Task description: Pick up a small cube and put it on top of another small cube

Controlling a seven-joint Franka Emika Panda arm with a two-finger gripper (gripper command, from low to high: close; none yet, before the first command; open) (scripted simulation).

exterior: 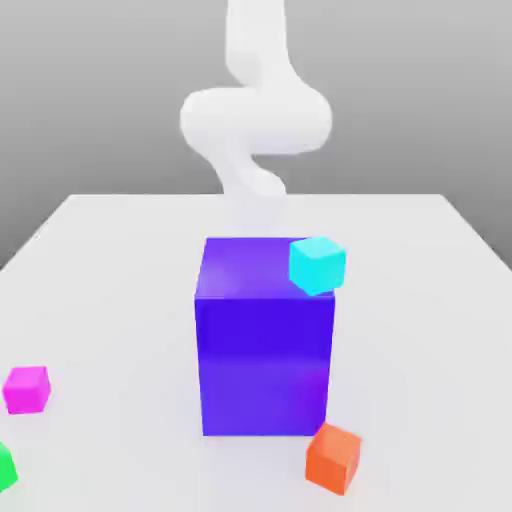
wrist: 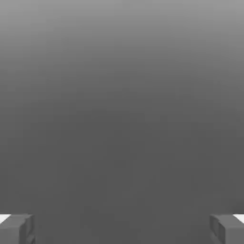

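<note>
While you look across the smooth pale worktop [exterior: 120,260], you see the small magenta-pink cube [exterior: 26,389] resting near the exterior view's left edge, well apart from the tall glossy blue-violet block [exterior: 265,340] at the centre. A cyan cube [exterior: 317,265] sits at that block's upper corner on the exterior view's right; whether it touches the top you cannot tell. An orange cube [exterior: 334,457] lies just beside the block's lower corner, and a green cube [exterior: 5,466] is cut by the frame edge. Your white arm [exterior: 255,115] curls behind the block. The end effector [wrist: 122,228] stands wide, grey fingertips [wrist: 16,228] far apart over plain grey, gripping nothing.
</note>
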